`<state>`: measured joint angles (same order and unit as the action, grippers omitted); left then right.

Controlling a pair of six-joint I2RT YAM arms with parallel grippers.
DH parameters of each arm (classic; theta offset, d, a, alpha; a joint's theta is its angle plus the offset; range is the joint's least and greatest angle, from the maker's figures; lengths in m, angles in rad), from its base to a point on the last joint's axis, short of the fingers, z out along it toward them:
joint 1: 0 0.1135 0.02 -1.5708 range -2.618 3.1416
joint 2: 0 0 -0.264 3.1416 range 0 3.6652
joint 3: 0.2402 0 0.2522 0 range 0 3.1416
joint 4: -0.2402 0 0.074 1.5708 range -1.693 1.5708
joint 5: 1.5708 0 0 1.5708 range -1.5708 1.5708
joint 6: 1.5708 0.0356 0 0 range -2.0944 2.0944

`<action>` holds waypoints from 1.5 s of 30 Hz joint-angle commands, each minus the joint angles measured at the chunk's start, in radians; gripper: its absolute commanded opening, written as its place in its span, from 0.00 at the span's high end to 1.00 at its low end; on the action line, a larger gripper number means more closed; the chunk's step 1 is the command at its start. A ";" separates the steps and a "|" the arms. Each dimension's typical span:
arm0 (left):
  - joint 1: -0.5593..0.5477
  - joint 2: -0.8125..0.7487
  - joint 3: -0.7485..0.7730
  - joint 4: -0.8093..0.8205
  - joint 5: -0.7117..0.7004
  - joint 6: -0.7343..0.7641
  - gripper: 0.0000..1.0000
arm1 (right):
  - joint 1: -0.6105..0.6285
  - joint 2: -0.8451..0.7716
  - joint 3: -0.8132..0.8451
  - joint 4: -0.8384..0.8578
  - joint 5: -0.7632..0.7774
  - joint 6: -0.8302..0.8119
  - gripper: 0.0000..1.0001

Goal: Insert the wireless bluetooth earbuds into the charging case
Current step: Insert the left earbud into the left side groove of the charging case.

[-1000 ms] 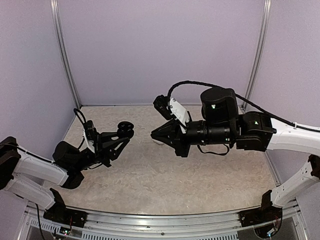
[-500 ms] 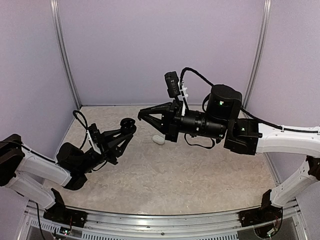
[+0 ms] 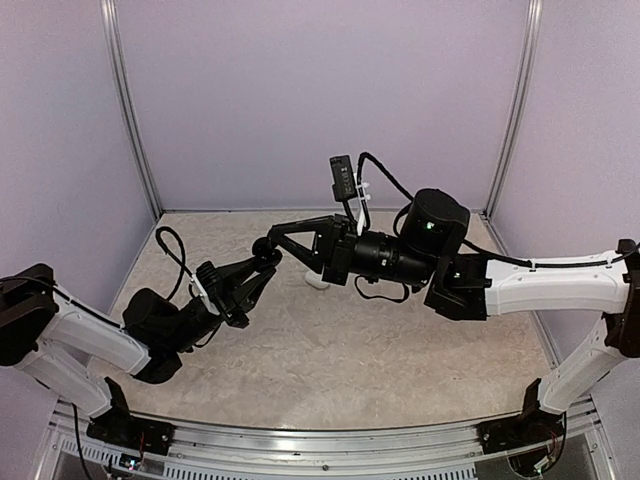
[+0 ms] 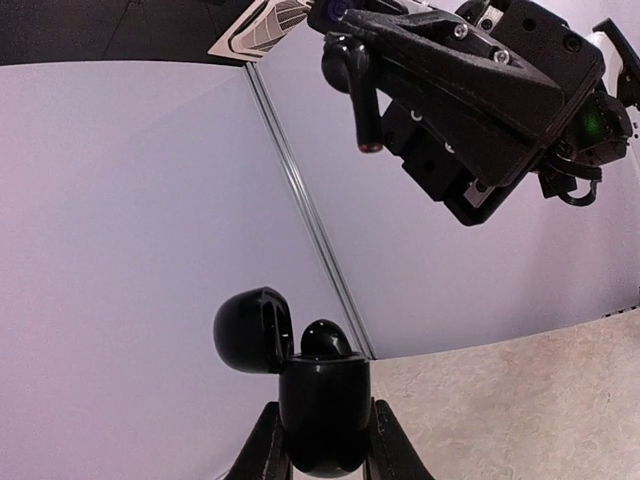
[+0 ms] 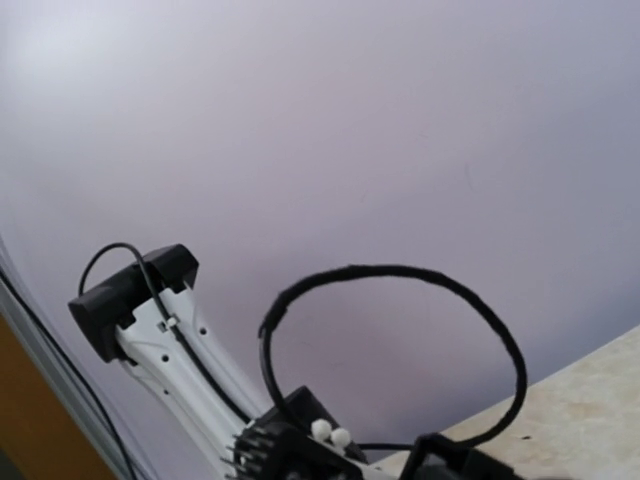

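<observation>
Lilac walls [image 3: 300,100], mottled desk [image 3: 400,350]. Lower centre: left end effector [image 4: 325,452] clamping open black charging case [image 4: 322,400]. Upper centre: right end effector [image 4: 345,35] pinching black earbud [image 4: 362,100]. Likely needing stem aligning over free socket, then lowering slowly.

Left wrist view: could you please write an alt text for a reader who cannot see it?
The left fingers grip a glossy black charging case upright, lid open to the left, with what looks like one earbud seated inside. Above it, the right fingers hold a second black earbud, stem pointing down, before a pale lilac wall.
</observation>
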<state>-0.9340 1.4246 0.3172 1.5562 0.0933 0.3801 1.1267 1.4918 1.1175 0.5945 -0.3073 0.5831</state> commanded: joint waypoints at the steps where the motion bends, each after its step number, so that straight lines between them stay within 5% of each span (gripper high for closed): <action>1: -0.008 0.007 0.032 0.295 -0.041 0.077 0.98 | -0.021 0.015 -0.041 0.133 -0.020 0.095 0.99; 21: -0.008 0.000 0.056 0.295 -0.053 0.097 0.97 | -0.062 0.133 -0.117 0.416 -0.031 0.319 0.99; 45: -0.008 -0.018 0.046 0.295 -0.043 0.079 0.97 | -0.062 0.204 -0.140 0.524 0.028 0.320 0.99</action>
<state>-0.9371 1.4258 0.3527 1.5566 0.0448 0.4614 1.0710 1.6737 0.9882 1.0706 -0.2920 0.9066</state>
